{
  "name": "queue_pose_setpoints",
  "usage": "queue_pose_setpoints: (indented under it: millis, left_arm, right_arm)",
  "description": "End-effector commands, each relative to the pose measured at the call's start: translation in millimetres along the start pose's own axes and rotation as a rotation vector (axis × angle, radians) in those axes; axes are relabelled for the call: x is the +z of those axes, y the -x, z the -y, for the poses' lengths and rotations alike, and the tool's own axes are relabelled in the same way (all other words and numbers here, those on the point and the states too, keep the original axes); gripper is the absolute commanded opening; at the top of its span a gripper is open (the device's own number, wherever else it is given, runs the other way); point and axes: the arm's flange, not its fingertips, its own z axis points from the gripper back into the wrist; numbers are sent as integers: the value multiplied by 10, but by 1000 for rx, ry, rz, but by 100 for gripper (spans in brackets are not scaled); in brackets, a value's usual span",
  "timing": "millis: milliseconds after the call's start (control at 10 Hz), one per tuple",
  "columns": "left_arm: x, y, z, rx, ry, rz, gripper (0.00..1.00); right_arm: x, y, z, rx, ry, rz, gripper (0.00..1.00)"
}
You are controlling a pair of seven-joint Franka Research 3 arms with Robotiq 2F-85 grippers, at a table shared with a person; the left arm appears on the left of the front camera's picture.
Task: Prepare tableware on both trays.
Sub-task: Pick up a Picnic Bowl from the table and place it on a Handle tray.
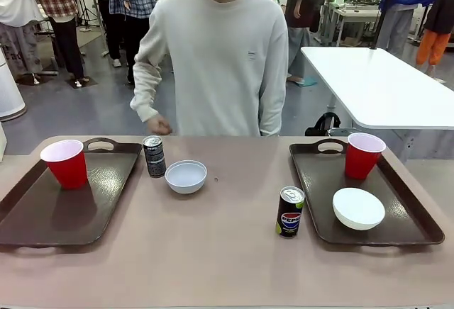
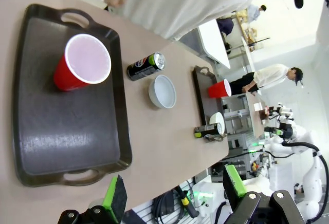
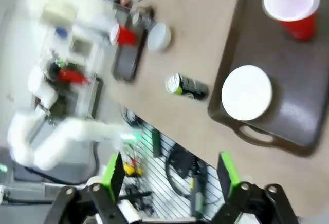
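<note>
brown moulded plastic forms both large rectangular trays, their raised rims keeping things from sliding off. the left tray (image 1: 57, 217) carries one red plastic cup (image 1: 65, 161) upright at its far end. the right tray (image 1: 319, 181) holds another red cup (image 1: 364, 154) and a shallow white round bowl (image 1: 358, 208). on the tan desk (image 1: 227, 252) between them stand a second white bowl (image 1: 186, 176), a slim dark can (image 1: 154, 156) just beside the left tray, and a glossy pepsi can (image 1: 289, 212) just beside the right tray, likely staged for loading. the left fingers (image 2: 114, 199) and right fingers (image 3: 113, 171) are spread, pinching nothing.
</note>
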Motion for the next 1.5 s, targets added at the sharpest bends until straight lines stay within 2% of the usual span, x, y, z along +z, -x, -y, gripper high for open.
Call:
queue_pose_setpoints:
  millis: [0, 100, 200, 1100, 1200, 1400]
  left_arm:
    - [5, 6, -1, -10, 16, 5, 100]
    - [5, 6, -1, -10, 16, 5, 100]
    - [5, 6, -1, -10, 16, 5, 100]
    - [0, 0, 1, 0, 0, 0, 100]
    - [-330, -50, 186, -56, -88, 29, 100]
    - [-1046, -201, 331, -147, -269, 43, 100]
  right_arm:
    - [145, 82, 193, -159, -47, 55, 94]
    - [155, 76, 294, -198, -7, 23, 94]
    - [205, 135, 131, -84, -23, 47, 94]
    - [205, 135, 131, -84, -23, 47, 94]
    - [205, 135, 131, -84, -23, 47, 94]
    - [205, 135, 131, -84, -23, 47, 94]
